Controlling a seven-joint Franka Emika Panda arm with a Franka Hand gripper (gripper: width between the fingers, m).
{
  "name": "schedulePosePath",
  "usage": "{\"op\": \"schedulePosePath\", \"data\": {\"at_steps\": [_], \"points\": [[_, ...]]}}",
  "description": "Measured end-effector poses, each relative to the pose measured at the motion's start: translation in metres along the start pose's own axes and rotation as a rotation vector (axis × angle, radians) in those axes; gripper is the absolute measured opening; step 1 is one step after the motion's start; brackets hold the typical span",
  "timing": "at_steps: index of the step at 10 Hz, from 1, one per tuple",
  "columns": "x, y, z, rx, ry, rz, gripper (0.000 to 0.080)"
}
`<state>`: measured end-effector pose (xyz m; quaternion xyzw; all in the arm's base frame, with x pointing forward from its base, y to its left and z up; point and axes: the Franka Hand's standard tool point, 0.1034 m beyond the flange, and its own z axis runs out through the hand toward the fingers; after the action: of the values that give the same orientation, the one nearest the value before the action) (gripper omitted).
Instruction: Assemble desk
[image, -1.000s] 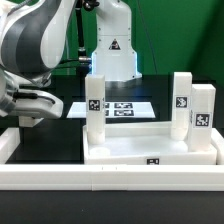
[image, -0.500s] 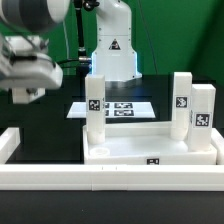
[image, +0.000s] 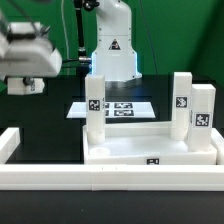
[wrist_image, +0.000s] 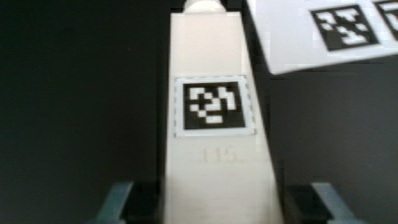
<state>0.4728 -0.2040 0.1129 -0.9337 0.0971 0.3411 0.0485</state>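
Note:
The white tabletop panel (image: 150, 150) lies at the exterior view's lower right. Three white tagged legs stand upright on it: one on the left (image: 95, 112) and two on the right (image: 181, 102) (image: 203, 116). A fourth white leg (wrist_image: 217, 120) with a square tag is held above the black table between my fingers in the wrist view. It shows in part in the exterior view. My gripper (wrist_image: 221, 203) (image: 25, 84) is closed on the leg. In the exterior view it hangs at the upper left.
The marker board (image: 118, 108) lies behind the tabletop panel, and its corner shows in the wrist view (wrist_image: 329, 35). A low white border wall (image: 100, 180) runs along the front and up the left side (image: 8, 146). The robot base (image: 113, 50) stands at the back.
In the exterior view the arm has moved up and to the left, from low over the table's left part to the upper left corner. The panel and upright legs have not moved.

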Motion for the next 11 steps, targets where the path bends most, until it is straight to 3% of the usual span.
{"op": "schedulePosePath", "data": {"at_steps": [1, 2, 3, 5, 6, 7, 8, 9, 11], "points": [[-0.010, -0.014, -0.032, 0.010, 0.022, -0.023, 0.0289], [0.003, -0.014, -0.061, -0.023, 0.116, -0.044, 0.0289], [0.012, -0.013, -0.062, -0.035, 0.223, -0.050, 0.0289], [0.005, -0.013, -0.054, -0.030, 0.316, -0.050, 0.0289], [0.014, -0.013, -0.059, -0.048, 0.408, -0.043, 0.0289], [0.021, -0.029, -0.059, -0.061, 0.464, -0.042, 0.0289], [0.024, -0.049, -0.073, -0.070, 0.505, -0.046, 0.0289], [0.028, -0.065, -0.103, -0.085, 0.579, -0.068, 0.0289], [0.027, -0.084, -0.138, -0.099, 0.722, -0.090, 0.0289]]}}
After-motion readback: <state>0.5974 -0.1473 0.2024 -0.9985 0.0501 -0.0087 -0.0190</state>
